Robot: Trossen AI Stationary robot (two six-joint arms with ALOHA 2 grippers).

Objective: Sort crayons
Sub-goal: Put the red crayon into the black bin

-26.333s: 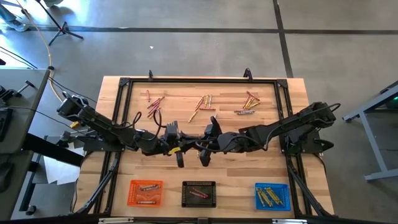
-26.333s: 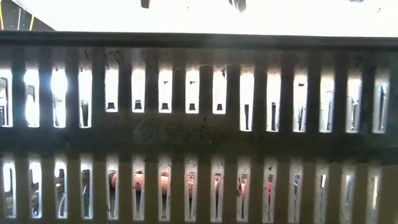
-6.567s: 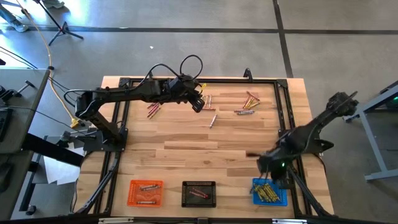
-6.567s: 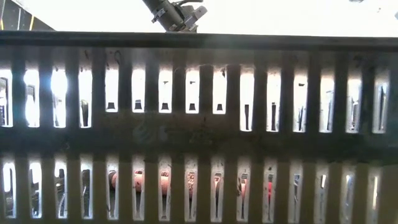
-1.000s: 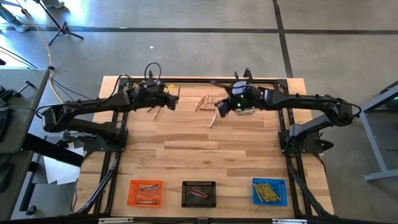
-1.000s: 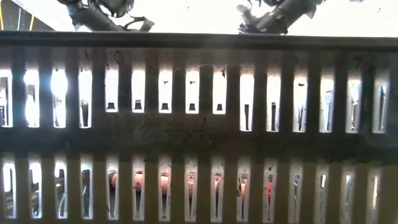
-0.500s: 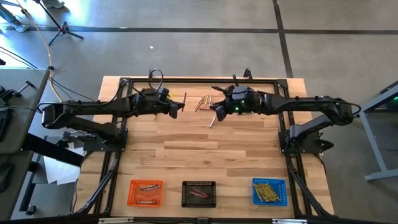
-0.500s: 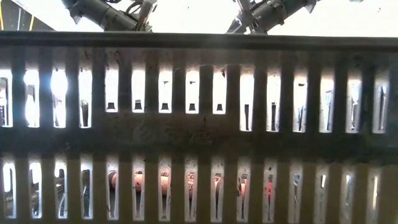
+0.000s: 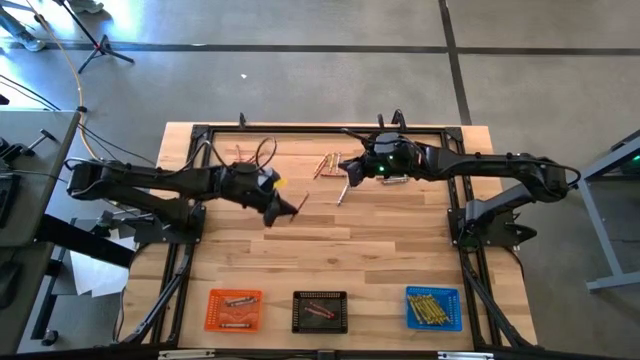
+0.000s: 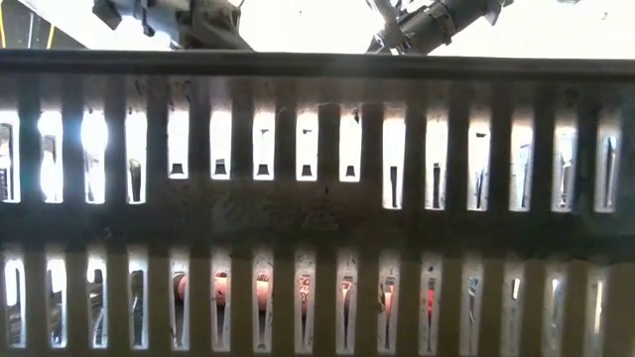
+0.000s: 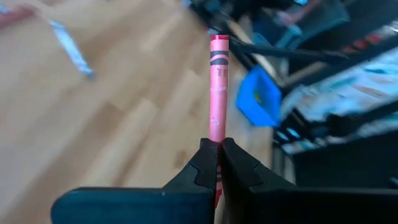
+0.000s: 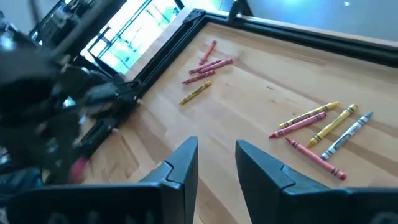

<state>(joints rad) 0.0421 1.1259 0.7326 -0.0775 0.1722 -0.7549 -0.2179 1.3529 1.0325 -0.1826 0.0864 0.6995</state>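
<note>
High view: left gripper (image 9: 292,207) mid-table, carrying pink crayon (image 9: 301,202); black tray (image 9: 320,311) at near edge, bare table (image 9: 380,250) between. Right gripper (image 9: 347,167) beside loose crayons (image 9: 328,163) near far rail.

Low view: slotted wall blocks scene.

Left wrist view: jaws clamped on crayon's end; long axis pointing straight ahead.

Right wrist view: jaws apart, nothing held; loose crayons ahead.

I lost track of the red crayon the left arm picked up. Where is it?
In the left gripper, shut on the red crayon, over the table's left-centre in the high view.
</note>
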